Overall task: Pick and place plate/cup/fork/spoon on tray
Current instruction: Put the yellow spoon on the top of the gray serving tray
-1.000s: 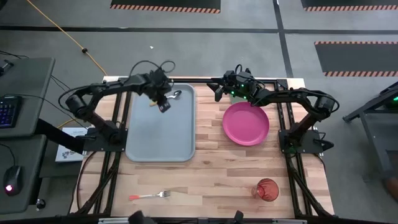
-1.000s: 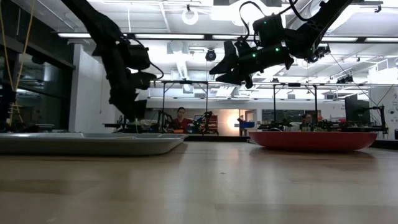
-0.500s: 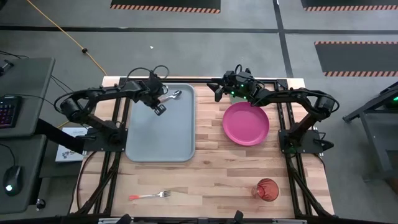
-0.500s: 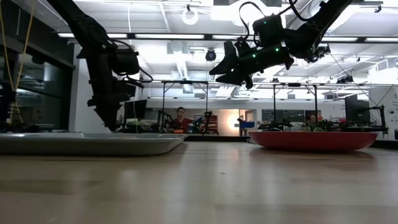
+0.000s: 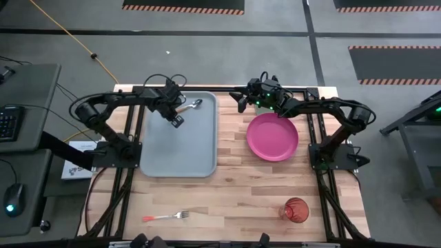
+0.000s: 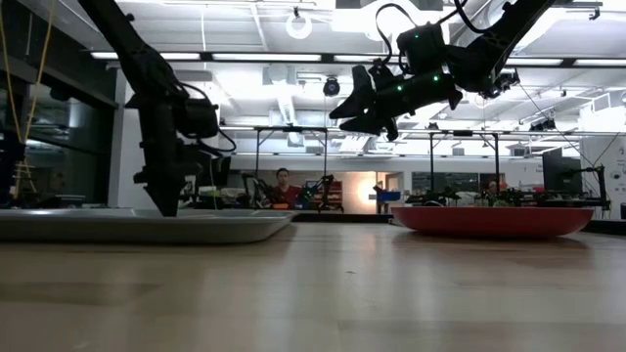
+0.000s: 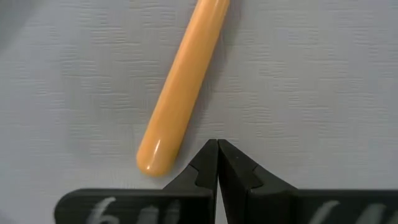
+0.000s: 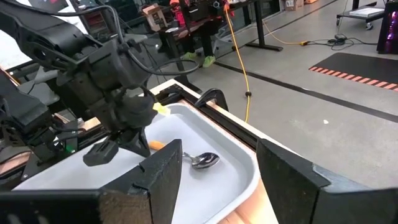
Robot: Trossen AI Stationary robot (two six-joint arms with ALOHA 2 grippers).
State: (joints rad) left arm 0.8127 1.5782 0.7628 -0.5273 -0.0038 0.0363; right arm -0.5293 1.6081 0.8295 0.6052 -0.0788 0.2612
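— Over the tray's (image 5: 178, 148) far end, what is the left claw (image 5: 176, 120) doing?

— It hangs just above the tray floor with its two fingers (image 7: 205, 165) pressed together on nothing. The spoon (image 5: 189, 107) lies right beside it: orange-tan handle towards the claw, silver bowl near the far rim. From the left wrist only the handle shows, its bowl end cut off by the picture's edge.

— Any writing to read?

— Pale marks run along the dark bar under the fingers in the left wrist view, but they are too blurred to read. A white sheet (image 5: 74, 158) beside the counter (image 5: 241, 196) carries dark print, too small to make out.

— And the right claw (image 5: 242, 102)?

— Raised past the far rim of the pink plate (image 5: 272, 137), fingers (image 8: 292, 174) apart and holding nothing, facing the tray.

— Where are the other pieces?

— The plate sits on the bare wood to the right of the tray, apart from it. The red-handled fork (image 5: 166, 216) lies near the counter's front edge, and the red-orange cup (image 5: 295, 209) stands upright at the front right corner, well apart from the tray.

— From the low view?

— Only the tray's rim and the plate's side show; the spoon, fork and cup cannot be seen. People sit far off in the room behind.
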